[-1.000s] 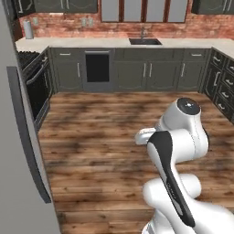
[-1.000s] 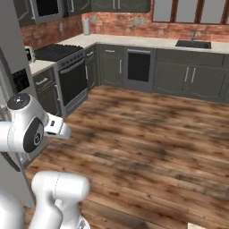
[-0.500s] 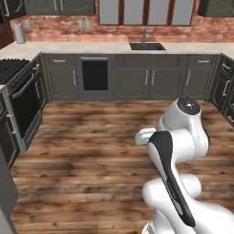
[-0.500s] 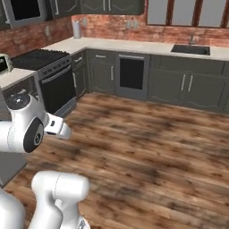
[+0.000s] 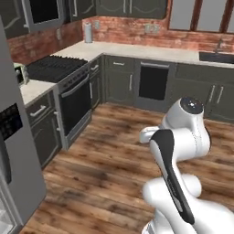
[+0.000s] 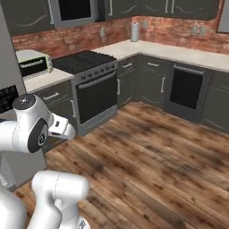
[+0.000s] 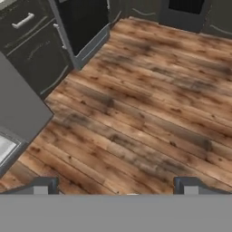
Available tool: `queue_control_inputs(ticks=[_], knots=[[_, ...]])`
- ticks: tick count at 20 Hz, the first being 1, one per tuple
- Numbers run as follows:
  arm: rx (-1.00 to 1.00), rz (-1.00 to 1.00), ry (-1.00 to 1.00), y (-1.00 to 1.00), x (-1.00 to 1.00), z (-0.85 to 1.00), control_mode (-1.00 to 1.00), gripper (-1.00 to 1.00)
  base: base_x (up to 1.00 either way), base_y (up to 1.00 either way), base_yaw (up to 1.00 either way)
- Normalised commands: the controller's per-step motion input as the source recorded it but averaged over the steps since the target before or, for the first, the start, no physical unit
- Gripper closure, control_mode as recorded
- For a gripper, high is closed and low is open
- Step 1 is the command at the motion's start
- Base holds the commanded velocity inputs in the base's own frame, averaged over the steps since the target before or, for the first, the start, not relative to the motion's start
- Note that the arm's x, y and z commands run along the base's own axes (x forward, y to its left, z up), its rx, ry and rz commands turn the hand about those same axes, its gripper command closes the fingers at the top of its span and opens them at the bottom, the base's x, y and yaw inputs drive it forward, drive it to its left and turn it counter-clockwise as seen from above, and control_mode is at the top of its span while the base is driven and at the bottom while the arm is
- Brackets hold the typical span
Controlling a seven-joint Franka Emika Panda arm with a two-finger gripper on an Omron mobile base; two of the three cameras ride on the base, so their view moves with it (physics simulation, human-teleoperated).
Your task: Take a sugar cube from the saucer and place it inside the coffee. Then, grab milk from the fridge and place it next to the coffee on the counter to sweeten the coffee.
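The gripper [image 7: 115,185] hung empty, fingers spread, above the wooden floor [image 7: 149,104] beside the fridge [image 5: 16,151] — its milk, likely light and crushable, wanted a mid-body hold.

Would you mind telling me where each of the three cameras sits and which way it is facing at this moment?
Left base view: behind the arm on its left, facing the stove and the corner counter; the arm rises at lower right.
Right base view: behind the arm on its right, facing the same stove and counter; the arm stands at lower left.
Hand view: on the hand, looking down at the wooden floor; the open pincer shows its fingertips at the bottom.
Both base views share the stove, counter and fridge.
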Motion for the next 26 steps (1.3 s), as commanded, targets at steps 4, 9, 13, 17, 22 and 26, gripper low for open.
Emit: queue_control_inputs(ticks=[4,9,13,17,22,26], knots=[[0.0,0.0,0.0,0.0,0.0,0.0,1.0,-1.0,0.56,-0.16,0.92],[0.0,0.0,0.0,0.0,0.0,0.0,1.0,-1.0,0.6,-0.32,0.86],[0.0,0.0,0.0,0.0,0.0,0.0,1.0,-1.0,0.65,-0.45,0.73],[0.0,0.0,0.0,0.0,0.0,0.0,1.0,-1.0,0.59,-0.06,0.43],[0.0,0.0,0.0,0.0,0.0,0.0,1.0,-1.0,0.21,0.0,0.2],[0.0,0.0,0.0,0.0,0.0,0.0,1.0,-1.0,0.0,0.02,0.08]])
